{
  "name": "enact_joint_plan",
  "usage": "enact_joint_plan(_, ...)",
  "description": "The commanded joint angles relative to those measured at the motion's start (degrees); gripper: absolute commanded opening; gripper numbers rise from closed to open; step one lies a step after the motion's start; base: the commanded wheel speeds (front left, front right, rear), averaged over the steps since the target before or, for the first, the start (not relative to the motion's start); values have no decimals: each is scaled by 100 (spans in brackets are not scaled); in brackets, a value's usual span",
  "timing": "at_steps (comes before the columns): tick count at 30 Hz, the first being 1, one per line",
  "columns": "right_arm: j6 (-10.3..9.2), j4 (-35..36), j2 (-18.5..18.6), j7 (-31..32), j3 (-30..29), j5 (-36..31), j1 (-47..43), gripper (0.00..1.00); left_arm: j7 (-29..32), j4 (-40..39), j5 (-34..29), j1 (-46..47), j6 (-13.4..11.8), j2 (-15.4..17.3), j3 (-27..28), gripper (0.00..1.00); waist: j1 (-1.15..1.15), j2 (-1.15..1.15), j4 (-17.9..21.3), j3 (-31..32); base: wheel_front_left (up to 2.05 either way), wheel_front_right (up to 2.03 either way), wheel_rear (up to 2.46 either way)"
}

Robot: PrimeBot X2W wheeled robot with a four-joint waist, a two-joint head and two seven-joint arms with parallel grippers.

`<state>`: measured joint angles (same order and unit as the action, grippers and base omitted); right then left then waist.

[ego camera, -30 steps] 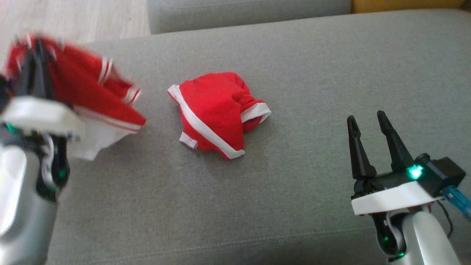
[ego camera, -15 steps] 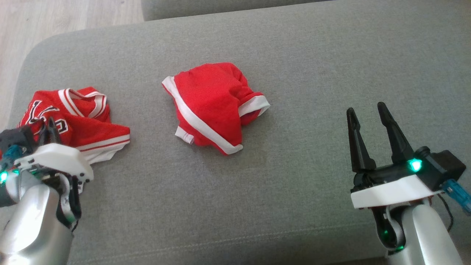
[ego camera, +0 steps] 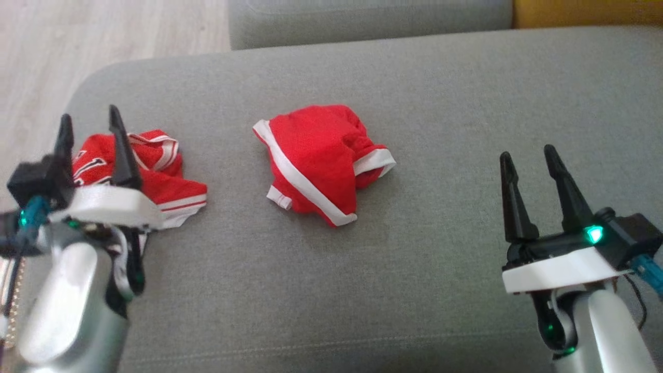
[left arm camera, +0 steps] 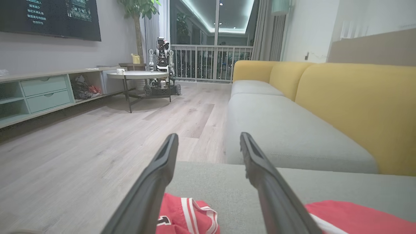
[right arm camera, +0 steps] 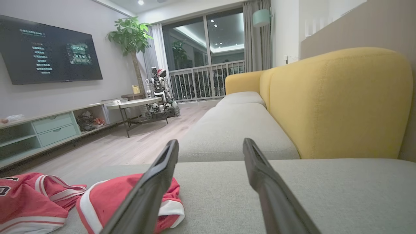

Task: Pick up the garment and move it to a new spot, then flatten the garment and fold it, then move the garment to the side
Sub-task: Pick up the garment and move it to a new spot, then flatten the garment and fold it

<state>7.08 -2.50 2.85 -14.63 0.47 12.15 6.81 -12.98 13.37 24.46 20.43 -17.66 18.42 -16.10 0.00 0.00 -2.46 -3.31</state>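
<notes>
Fingers (ego camera: 123,155) of the left hand (ego camera: 89,114) are spread wide, with nothing held. The right hand (ego camera: 527,151) is likewise open and empty, well apart at the other side. Just beyond the left hand a red jersey (ego camera: 163,178) is seen crumpled near the end of the grey sofa seat (ego camera: 440,103), with red shorts (ego camera: 316,155) bunched near the middle. Flattening is judged to be due. A hem corner or shoulder should be pinched by each hand and drawn outward, low over the seat, so that no fold is trapped. The shorts should be left untouched.
</notes>
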Motion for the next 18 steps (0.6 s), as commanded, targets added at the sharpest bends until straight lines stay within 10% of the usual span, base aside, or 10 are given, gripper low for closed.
enact_joint_plan(1, 41, 161, 3, -37, 172, -49, 99, 100, 34, -359, 63, -4, -42, 99, 194, 100, 0, 0, -68, 98, 0, 0, 0)
enact_joint_plan(18, 41, 78, 3, -37, 306, -284, -211, 100, -112, -1427, 313, -1635, -106, -632, -328, 100, 0, 0, -357, 215, 0, 0, 0)
